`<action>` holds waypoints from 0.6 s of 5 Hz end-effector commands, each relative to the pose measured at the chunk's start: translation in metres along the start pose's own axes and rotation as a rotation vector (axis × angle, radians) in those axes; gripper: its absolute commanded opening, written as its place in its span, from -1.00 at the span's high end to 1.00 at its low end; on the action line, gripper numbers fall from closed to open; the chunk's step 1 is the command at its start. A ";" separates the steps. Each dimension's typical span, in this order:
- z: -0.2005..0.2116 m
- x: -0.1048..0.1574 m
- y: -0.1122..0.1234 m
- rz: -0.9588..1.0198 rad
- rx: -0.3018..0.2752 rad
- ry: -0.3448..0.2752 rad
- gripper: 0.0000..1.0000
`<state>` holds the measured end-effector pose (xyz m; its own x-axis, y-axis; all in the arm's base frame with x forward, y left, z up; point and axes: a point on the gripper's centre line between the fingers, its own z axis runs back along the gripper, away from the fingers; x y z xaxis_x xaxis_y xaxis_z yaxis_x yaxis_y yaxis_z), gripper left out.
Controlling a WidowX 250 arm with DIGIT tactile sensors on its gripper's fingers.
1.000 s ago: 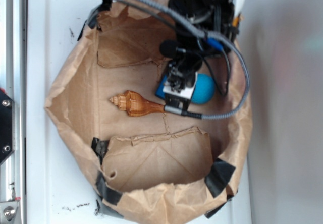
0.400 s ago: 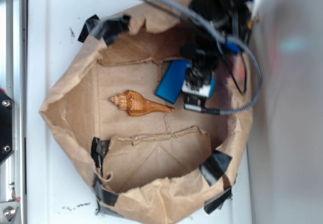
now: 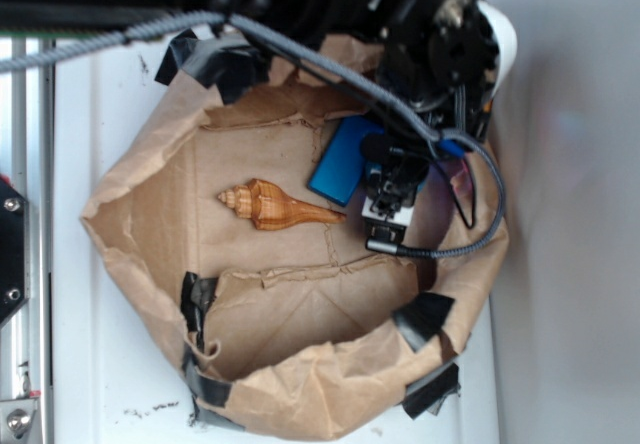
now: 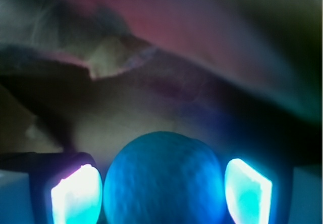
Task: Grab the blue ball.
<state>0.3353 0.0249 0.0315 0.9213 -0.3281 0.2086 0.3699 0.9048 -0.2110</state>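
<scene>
The claw (image 4: 162, 188) sits w/ the blue ball (image 4: 164, 181) between its two fingers (image 4: 75, 193). The ball fills nearly all the gap; left finger looks to touch it, right one shows a thin dark gap, so whether it's truly gripped I cannot tell. The wrist view is dim and blurred, w/ brown paper wall behind the ball.

In the exterior view the claw (image 3: 390, 199) hangs inside a crumpled brown paper bag (image 3: 130, 204) lying open on a white worktop (image 3: 90, 364). It's at the right side of the bag, just right of a blue block (image 3: 340, 159) which lies flat on the bag floor. The ball itself is hidden under the arm here. A brown seashell (image 3: 275, 207) lies near the bag's middle, its thin tip pointing toward the claw. Black tape patches (image 3: 428, 314) hold the bag rim. A grey cable (image 3: 470, 229) loops round the claw's right side.
</scene>
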 end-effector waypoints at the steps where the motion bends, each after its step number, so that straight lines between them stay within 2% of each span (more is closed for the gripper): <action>1: 0.006 0.011 -0.009 -0.011 0.022 -0.037 1.00; 2: 0.029 0.009 -0.010 -0.007 -0.012 -0.077 1.00; 3: 0.073 -0.005 -0.023 -0.020 -0.068 -0.159 1.00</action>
<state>0.3093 0.0293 0.0857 0.9055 -0.2923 0.3076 0.3862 0.8681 -0.3119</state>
